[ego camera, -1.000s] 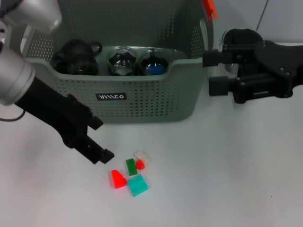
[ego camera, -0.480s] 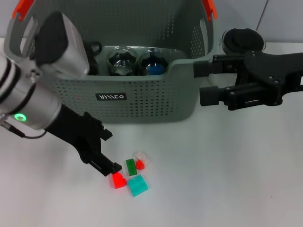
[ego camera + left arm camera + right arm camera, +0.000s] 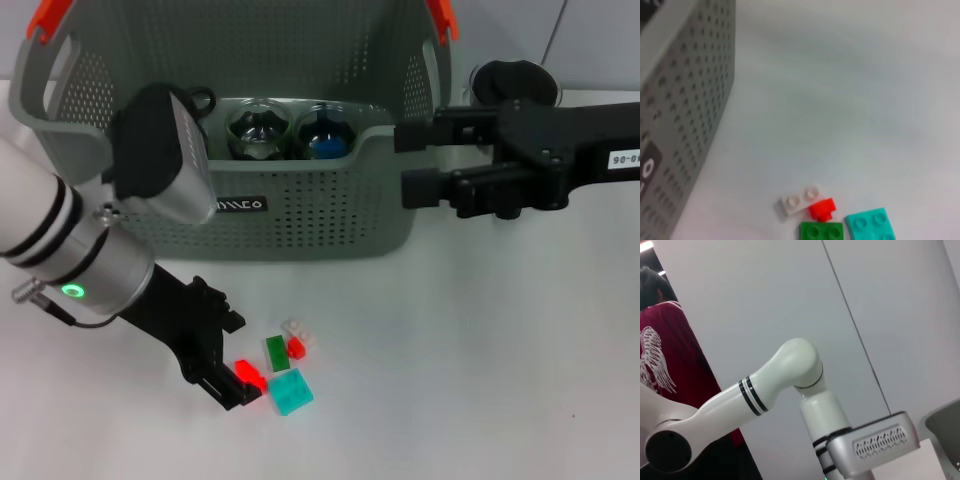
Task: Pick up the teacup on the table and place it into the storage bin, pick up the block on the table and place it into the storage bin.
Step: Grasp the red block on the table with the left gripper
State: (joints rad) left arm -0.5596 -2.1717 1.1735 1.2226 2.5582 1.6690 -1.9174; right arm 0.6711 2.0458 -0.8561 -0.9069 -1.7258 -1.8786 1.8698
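The bench (image 3: 500, 350) was a plain white flat surface. Behind it stood a pale wall with a thin dark vertical line; in the right wrist view a person in a dark red printed shirt (image 3: 662, 360) stood at the edge of the room.

The storage bin (image 3: 300, 215), a grey perforated basket with orange handle clips (image 3: 443, 18) and a small black label, sat at the far side of the bench. Inside it were a dark teapot-like vessel (image 3: 200, 105), a clear glass vessel (image 3: 258, 128) and a dark vessel with a blue interior (image 3: 325, 135).

A cluster of small blocks lay on the bench in front of the bin: a red block (image 3: 250, 374), a green block (image 3: 277, 352), a teal block (image 3: 291, 392), a white block (image 3: 300, 330) and a smaller red piece (image 3: 296, 347). The green, white and small red pieces touched one another; the teal block lay just beside them.

The left pincer (image 3: 238, 385) was lowered to the bench, its fingers fully open around the red block. They were not gripping it.

The right pincer (image 3: 410, 165) was held above the bench at the bin's right wall. Its two fingers were spread apart and held nothing. A round black lid (image 3: 515, 82) showed behind that arm.
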